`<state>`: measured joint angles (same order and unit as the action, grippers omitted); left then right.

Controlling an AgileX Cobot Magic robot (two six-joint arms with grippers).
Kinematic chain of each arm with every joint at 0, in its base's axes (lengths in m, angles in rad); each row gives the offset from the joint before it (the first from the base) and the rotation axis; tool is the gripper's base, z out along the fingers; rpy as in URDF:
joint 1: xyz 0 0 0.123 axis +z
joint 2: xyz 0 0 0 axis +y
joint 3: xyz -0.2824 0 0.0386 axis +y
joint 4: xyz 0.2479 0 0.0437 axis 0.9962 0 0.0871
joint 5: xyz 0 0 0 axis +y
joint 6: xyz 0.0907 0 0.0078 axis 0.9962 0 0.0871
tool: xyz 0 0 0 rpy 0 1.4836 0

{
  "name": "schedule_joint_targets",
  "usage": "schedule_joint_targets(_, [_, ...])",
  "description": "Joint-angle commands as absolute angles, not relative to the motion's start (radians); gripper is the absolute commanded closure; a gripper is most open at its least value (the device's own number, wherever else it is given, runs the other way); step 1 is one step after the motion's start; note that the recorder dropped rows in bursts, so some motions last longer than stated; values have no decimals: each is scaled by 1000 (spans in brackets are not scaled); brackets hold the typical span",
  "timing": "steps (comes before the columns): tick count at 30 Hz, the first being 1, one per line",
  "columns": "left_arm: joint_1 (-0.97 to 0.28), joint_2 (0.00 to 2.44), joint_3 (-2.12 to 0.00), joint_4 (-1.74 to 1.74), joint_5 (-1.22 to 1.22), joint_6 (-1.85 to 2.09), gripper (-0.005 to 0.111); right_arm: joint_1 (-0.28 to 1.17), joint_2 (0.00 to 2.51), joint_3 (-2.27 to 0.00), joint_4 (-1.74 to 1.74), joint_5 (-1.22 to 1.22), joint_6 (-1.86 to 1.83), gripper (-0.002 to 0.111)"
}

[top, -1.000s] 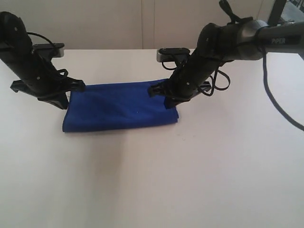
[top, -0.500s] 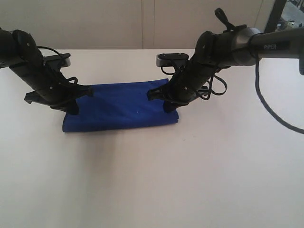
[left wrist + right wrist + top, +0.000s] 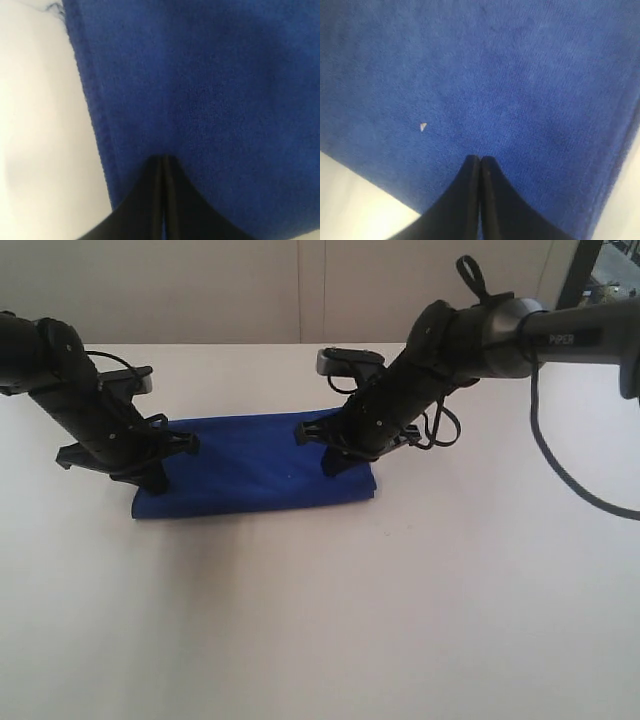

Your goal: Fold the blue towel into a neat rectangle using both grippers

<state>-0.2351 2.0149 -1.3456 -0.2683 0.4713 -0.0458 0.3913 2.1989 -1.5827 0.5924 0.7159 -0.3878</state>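
Observation:
The blue towel [image 3: 250, 465] lies folded into a long flat band on the white table [image 3: 320, 610]. My left gripper [image 3: 155, 480] points down at the towel's left end with its jaws pressed together. In the left wrist view the left gripper [image 3: 164, 159] has its tips on the blue towel [image 3: 210, 85] just inside the hemmed edge, with nothing between them. My right gripper [image 3: 332, 465] stands over the right part of the towel, a little in from its end. It is also shut [image 3: 480, 158], tips against the terry cloth [image 3: 485, 70], and holds nothing.
A small white fleck [image 3: 422, 126] sits on the towel. The right arm's black cable [image 3: 440, 430] hangs from the upper arm well to the right of the towel. The table's far edge meets a pale wall [image 3: 300, 290].
Both arms have shifted inward along the towel: the left gripper to the right, the right gripper to the left. The towel has kept its shape and place.

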Motion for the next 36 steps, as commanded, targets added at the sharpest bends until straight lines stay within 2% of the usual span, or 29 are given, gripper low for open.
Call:
schedule_joint_targets(1, [-234,2017,-1349,-277,479,-44,107,397,2213,-1585,599,705,-414,108])
schedule_joint_targets(11, [-234,2017,-1349,-261,480,-46,107,397,2213,-1583,365,710,-229,108])
schedule_joint_targets(36, [-234,2017,-1349,-261,547,-46,107,397,2213,-1582,266,781,-177,108])
